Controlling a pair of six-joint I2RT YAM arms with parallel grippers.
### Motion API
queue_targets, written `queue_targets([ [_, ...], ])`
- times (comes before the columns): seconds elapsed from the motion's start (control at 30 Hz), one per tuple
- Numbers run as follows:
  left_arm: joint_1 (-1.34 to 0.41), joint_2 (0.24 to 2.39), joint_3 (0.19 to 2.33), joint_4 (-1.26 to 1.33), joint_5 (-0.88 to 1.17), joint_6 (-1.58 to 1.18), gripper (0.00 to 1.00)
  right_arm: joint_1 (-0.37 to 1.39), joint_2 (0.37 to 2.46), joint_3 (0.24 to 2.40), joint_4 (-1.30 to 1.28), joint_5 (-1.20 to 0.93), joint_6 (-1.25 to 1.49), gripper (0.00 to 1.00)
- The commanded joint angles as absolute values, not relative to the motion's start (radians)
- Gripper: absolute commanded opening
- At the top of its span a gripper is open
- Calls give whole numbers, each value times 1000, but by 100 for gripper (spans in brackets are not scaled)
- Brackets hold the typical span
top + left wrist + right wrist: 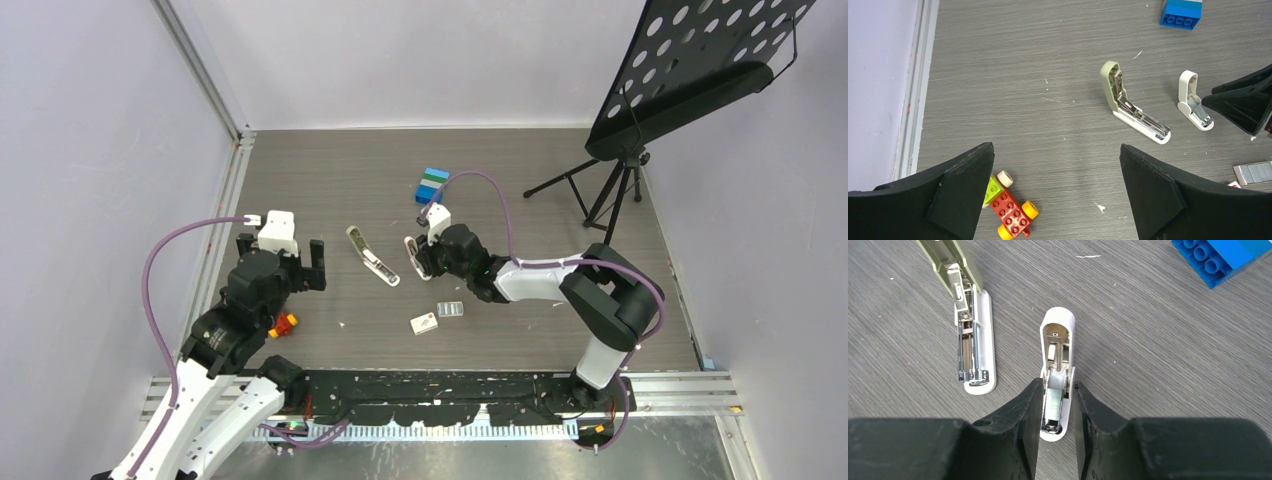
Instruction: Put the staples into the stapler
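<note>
Grey wood-grain surface (300, 180) between pale lilac walls (100, 150); the stapler (372, 256) lies hinged open near the middle, its silver channel (967, 355) facing up. My right end effector (1057, 387) straddles the near end of a stubby white object (1057, 325), jaws narrowly apart; I cannot tell whether they pinch it or only flank it. That is a stapler too, I judge. The staples (424, 323), with their silvery insert (450, 310) beside, sit at 6 o'clock from it, the other stapler at 9 o'clock. I'd grip the insert by its long edges and lay it level into the channel. My left end effector (1057, 146) hangs spread wide
</note>
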State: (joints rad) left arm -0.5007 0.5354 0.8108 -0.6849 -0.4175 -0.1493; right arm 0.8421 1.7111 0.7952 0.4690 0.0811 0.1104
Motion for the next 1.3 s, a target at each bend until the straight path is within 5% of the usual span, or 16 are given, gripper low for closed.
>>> queue_targets([
  [0.0, -494, 534, 808, -650, -408, -150, 99, 844, 1725, 851, 468, 134, 131, 33],
  [1.27, -494, 496, 802, -661, -404, -158, 99, 847, 1746, 868, 323, 91, 176, 34],
])
